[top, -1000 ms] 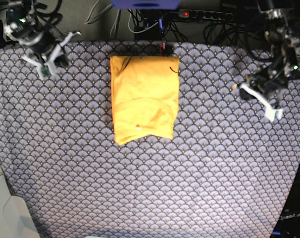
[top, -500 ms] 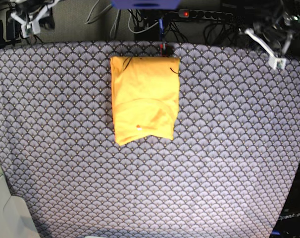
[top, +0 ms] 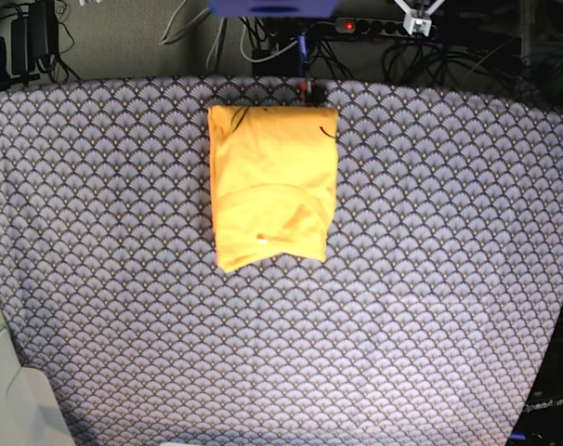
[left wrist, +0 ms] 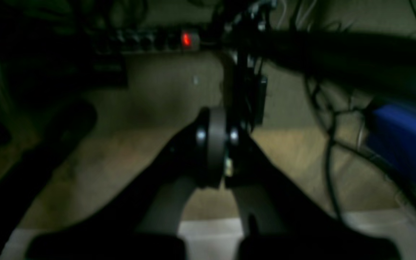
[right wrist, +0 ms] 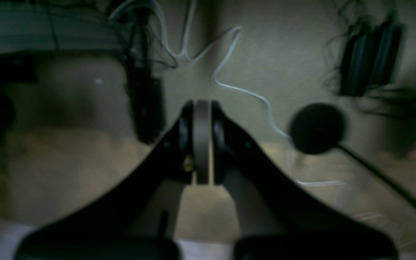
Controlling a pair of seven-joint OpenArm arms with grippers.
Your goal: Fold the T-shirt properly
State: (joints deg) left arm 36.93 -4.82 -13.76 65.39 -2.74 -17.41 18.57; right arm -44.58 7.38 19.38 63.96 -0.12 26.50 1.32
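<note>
- One patterned cloth (top: 402, 307), blue-grey scallop print, covers the whole work surface; its near half lies bare in the base view.
- One T-shirt (top: 272, 186), yellow-orange, lies on the far centre of that cloth as a compact upright rectangle, edges roughly squared, lower hem slightly uneven. A curved inner edge shows across its lower half. Judged: the fold looks finished, hence the garment lies alone and untouched.
- One power strip (top: 379, 26) with a red light sits past the cloth's far edge, among cables.
- One left gripper (left wrist: 215, 144): fingers pressed together, nothing between them; its wrist view looks at a dim floor and the red light, not the cloth. Only a small white tip near the top edge of the base view may belong to it.
- One right gripper (right wrist: 200, 141): fingers likewise pressed together and empty, facing a dim floor with a white cable (right wrist: 229, 83); its tip just shows at the top edge of the base view.
- Change noted: a second ago both arms hung over the cloth's far corners; half a second ago they sat at the top corners; now both are nearly out of view. The T-shirt has not shifted. Judged: arms parked clear because the work is done.
</note>
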